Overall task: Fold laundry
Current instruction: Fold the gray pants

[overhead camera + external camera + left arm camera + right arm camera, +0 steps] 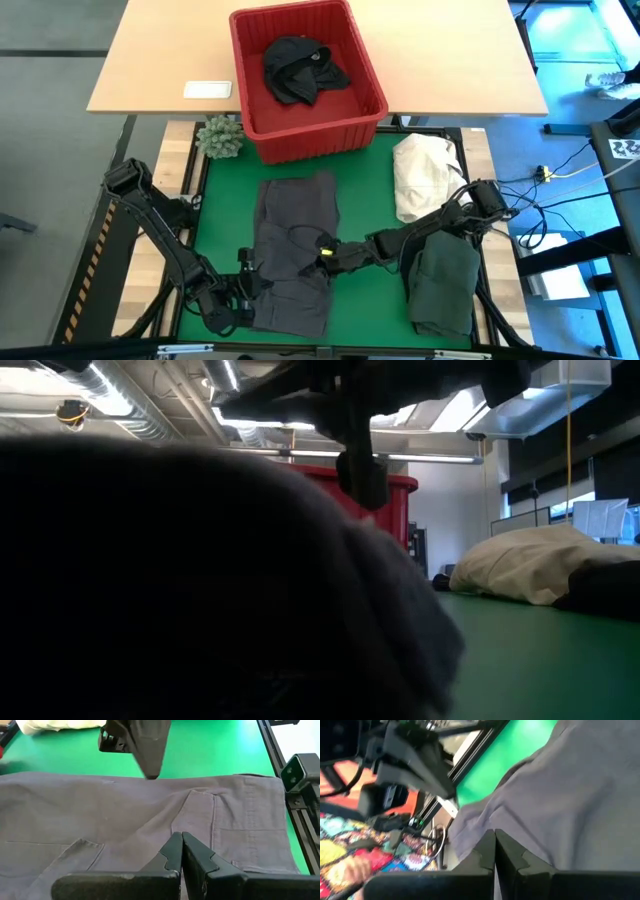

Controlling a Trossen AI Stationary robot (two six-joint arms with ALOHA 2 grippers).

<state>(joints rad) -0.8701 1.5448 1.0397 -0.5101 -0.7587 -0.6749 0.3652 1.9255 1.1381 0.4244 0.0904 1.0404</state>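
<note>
Left tool, closed, low over grey garment.

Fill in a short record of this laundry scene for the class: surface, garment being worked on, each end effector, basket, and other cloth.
surface: green mat
garment: grey shorts, folded in half lengthwise, flat on the mat
left end effector: shut, at the shorts' left edge
right end effector: shut, over the shorts' right side
basket: red basket, black garment inside
other cloth: cream heap; dark green garment nearer than it
</note>
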